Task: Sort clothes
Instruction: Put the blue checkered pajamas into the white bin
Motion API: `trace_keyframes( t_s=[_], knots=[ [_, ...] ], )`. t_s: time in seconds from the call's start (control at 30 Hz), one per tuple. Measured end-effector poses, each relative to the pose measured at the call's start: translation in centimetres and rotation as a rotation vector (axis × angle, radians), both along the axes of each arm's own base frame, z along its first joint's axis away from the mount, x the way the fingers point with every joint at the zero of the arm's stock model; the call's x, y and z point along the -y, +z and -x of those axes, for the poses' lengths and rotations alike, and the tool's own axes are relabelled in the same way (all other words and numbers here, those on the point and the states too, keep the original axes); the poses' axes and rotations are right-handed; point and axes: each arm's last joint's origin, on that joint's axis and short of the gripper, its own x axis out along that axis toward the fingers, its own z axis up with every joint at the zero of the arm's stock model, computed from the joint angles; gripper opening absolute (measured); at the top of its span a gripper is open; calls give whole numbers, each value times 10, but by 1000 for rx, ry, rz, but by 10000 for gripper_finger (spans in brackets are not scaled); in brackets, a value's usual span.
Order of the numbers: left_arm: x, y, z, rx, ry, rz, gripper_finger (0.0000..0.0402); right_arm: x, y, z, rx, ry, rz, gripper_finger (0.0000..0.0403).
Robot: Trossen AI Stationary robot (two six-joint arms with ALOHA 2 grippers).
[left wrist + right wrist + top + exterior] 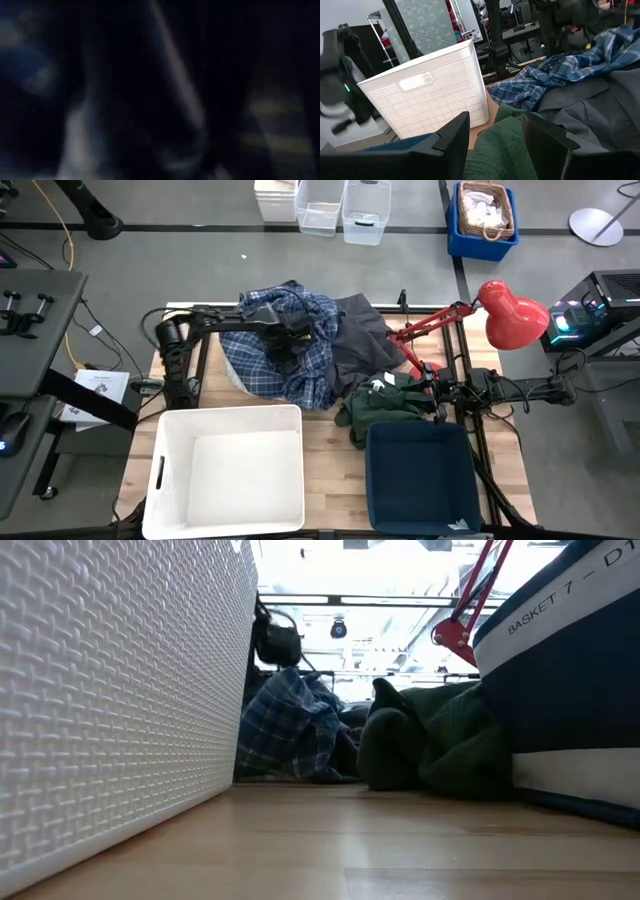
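The clothes lie in a heap at the table's middle. The blue-and-white plaid shirt [300, 350] lies on top, with a white one [232, 372] peeking out at its left. The dark grey one [362, 335] is to its right, and the dark green one [385, 405] lies nearer, against the blue basket. My left gripper [285, 340] is sunk into the plaid shirt [285, 725], its fingers hidden. My right gripper [495, 135] is open at the green garment's right side, its fingers on either side of a hump of it. My right gripper comes level from the table's right, its open fingers [452, 137] standing on either side of a hump of the dark green garment [495, 150], which lies on the table. I cannot tell whether they touch it.
A white basket [225, 470] stands at the near left and a dark blue basket [420, 480] at the near right. A red desk lamp [510, 310] reaches over the far right. On the floor beyond are a blue crate [483, 220] and clear bins [340, 205].
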Motion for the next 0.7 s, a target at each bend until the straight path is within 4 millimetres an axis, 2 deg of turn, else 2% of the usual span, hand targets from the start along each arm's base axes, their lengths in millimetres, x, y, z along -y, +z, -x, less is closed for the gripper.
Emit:
trace_keyframes(
  t_s=[0.03, 0.13, 0.23, 0.37, 0.43, 0.53, 0.6, 0.7],
  knots=[
    [2, 18, 4, 42, -1, -34, 20, 0, 0, 0, 0, 0, 0, 179],
    [14, 92, 25, 265, 5, -153, 12, 0, 0, 0, 0, 0, 0, 179],
    [36, 159, 58, 478, 12, -254, 12, 0, 0, 0, 0, 0, 0, 179],
    [73, 247, 112, 845, -26, -398, 12, 0, 0, 0, 0, 0, 0, 179],
    [92, 280, 139, 1036, -89, -423, 12, 0, 0, 0, 0, 0, 0, 179],
    [120, 319, 177, 1327, -218, -405, 12, 0, 0, 0, 0, 0, 0, 179],
    [137, 340, 202, 1508, -322, -352, 12, 0, 0, 0, 0, 0, 0, 179],
    [156, 360, 232, 1747, -540, -199, 12, 0, 0, 0, 0, 0, 0, 179]
  ],
)
